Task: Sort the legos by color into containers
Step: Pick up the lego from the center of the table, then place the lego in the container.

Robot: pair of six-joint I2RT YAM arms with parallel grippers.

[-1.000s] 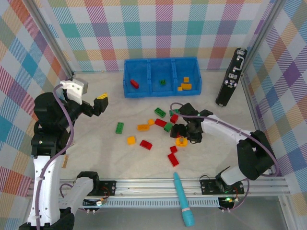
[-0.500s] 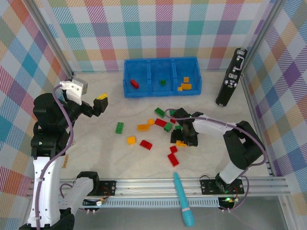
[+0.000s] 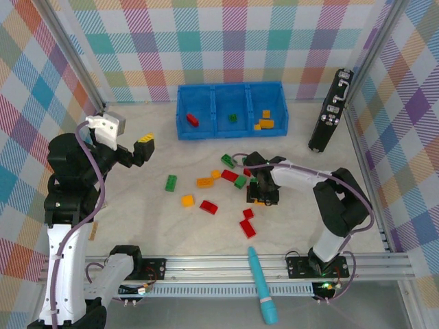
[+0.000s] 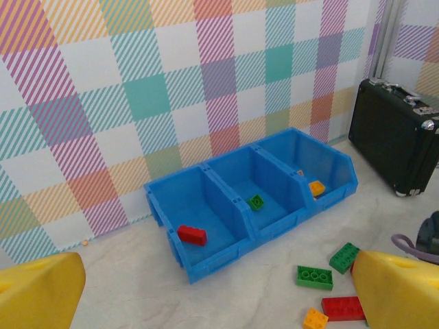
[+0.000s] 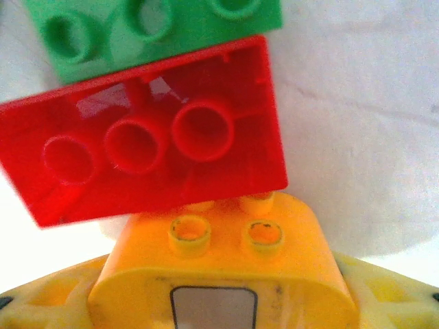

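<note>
Two arms reach over a pale, faintly marbled tabletop (image 3: pixel 137 226), walled in by pastel plaid panels (image 3: pixel 226 41), with an aluminium rail (image 3: pixel 206 262) along the near edge. The right claw (image 3: pixel 264 193) is down on the tabletop amid the loose legos (image 3: pixel 208 206). In its wrist view we see an orange brick (image 5: pixel 219 267) between its yellow fingers (image 5: pixel 41 301), lying right against an upturned red brick (image 5: pixel 151 130), with a green brick (image 5: pixel 151 27) just past that. The jaws clamp the orange brick. The left claw (image 3: pixel 144 146) hangs raised, well to the left, its jaws wide and empty. Beyond the right claw stands the blue bin (image 3: pixel 206 132): one red brick in its left compartment, one green in the middle, three orange in the right. Far to the claw's right a black case (image 3: pixel 333 110) stands upright, and on its near side a teal pen-like tool (image 3: pixel 263 286) lies across the rail. Left of the claw we count three green, two red and three orange or yellow legos, and nearer than it, two more red. Others lie partly hidden under its arm.
</note>
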